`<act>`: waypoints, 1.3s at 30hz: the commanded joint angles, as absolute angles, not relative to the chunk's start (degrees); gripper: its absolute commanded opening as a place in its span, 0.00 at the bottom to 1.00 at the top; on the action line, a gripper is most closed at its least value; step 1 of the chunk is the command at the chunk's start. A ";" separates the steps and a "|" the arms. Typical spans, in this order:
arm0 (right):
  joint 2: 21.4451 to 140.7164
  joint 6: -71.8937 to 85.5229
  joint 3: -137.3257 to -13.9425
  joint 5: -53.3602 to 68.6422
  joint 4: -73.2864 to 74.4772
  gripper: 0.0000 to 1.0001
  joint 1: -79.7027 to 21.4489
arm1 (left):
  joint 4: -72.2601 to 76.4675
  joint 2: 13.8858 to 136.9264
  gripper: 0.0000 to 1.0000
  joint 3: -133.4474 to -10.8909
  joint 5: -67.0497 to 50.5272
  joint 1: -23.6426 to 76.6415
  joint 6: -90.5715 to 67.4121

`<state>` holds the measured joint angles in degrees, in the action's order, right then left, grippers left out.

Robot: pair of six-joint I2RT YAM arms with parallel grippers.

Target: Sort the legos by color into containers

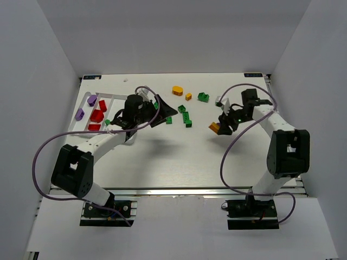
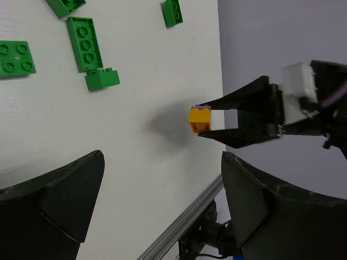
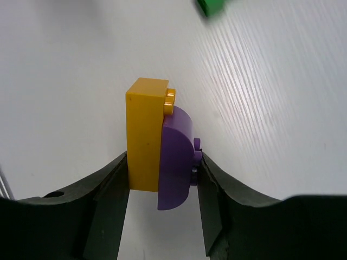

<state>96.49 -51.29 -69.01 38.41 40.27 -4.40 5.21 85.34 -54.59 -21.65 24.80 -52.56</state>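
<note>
My right gripper (image 3: 162,161) is shut on an orange-yellow brick (image 3: 145,135) joined to a rounded purple brick (image 3: 177,162). It holds them above the table, right of centre (image 1: 216,128). The pair also shows in the left wrist view (image 2: 199,119). My left gripper (image 1: 165,112) is open and empty over the table beside the white tray (image 1: 87,95). The tray holds purple bricks (image 1: 91,100) and red bricks (image 1: 97,114). Loose green bricks (image 1: 187,117) lie mid-table, and show in the left wrist view (image 2: 84,43). Orange bricks (image 1: 177,90) and a green brick (image 1: 203,97) lie farther back.
White walls close in the table on the left, back and right. The table's metal front edge (image 2: 184,216) runs along the near side. Purple cables loop from both arms.
</note>
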 commanded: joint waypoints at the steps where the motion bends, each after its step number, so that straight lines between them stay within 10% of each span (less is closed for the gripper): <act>1: 92.38 -51.61 -72.42 48.43 39.56 0.12 -10.97 | 6.25 86.31 0.97 -58.61 -22.50 26.28 -51.86; 39: 96.77 -33.49 -76.55 44.30 20.92 0.08 -24.52 | 6.50 90.44 0.85 -59.59 -25.58 30.41 -50.63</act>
